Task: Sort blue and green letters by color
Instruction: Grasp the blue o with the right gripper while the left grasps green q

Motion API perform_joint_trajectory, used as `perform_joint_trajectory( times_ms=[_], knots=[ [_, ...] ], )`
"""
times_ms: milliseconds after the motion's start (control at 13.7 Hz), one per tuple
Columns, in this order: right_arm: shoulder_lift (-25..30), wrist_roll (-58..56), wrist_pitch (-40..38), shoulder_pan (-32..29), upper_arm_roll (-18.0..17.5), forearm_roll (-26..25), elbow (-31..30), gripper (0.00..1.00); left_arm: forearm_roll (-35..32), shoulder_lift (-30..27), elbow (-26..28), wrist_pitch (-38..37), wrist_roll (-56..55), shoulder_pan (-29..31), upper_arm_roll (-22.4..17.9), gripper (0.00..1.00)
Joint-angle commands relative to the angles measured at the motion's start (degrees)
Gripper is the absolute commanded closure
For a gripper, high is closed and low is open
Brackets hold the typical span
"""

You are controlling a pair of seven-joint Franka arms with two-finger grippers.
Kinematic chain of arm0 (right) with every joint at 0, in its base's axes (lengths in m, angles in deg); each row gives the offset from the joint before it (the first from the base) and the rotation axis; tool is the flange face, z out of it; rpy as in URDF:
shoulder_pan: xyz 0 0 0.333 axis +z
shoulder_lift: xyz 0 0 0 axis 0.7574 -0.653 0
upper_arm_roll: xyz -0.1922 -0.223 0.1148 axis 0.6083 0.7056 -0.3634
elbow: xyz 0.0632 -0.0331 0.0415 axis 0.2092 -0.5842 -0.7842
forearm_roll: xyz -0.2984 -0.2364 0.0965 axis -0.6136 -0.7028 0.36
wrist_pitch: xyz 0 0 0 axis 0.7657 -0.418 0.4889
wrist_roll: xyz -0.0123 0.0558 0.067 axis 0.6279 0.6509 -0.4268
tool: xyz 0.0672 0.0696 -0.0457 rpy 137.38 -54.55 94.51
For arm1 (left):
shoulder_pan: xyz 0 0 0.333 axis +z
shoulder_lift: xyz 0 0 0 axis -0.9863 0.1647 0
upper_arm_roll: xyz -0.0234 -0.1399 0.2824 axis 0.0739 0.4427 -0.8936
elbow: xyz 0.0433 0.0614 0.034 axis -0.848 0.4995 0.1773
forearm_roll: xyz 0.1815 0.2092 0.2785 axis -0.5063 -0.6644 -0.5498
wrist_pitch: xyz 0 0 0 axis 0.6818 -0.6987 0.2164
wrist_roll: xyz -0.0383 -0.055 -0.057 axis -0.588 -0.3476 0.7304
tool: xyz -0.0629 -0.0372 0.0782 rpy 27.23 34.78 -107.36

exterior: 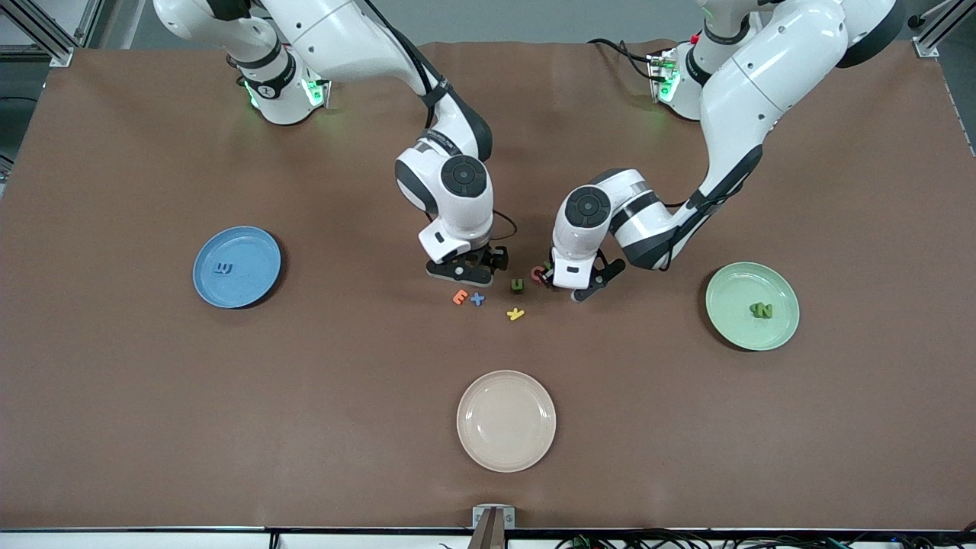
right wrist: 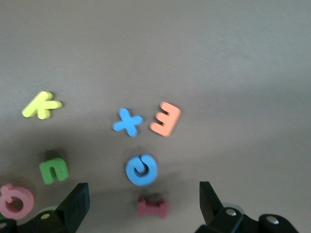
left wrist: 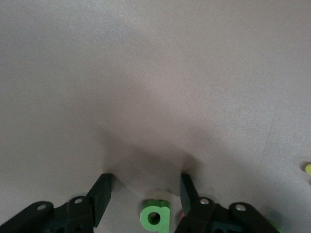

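Observation:
My left gripper is low over the table beside the pink Q. Its jaws stand apart around a small green letter b, with a gap on each side. My right gripper hangs open over a round blue letter and a dark red squiggle, which lies between its fingers. A blue + and a green u lie on the table between the two grippers. One blue letter rests on the blue plate. A green N sits on the green plate.
An orange E lies beside the blue +, and a yellow k lies nearer the front camera than the green u. A beige plate stands nearer the camera still, in the middle.

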Motion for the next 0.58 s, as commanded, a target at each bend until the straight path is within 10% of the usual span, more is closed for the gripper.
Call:
perform_joint_trajectory(
  times_ms=[0, 511],
  knots=[
    [-1.8, -1.6, 0.7, 0.7, 0.4, -1.0, 1.6, 0.0, -1.1, 0.4, -0.6, 0.5, -1.5, -0.3, -0.5, 0.35],
    [-3.5, -1.1, 1.5, 0.7, 0.4, -0.5, 1.6, 0.12, -0.6, 0.2, -0.2, 0.5, -3.1, -1.1, -0.3, 0.36]
  ],
)
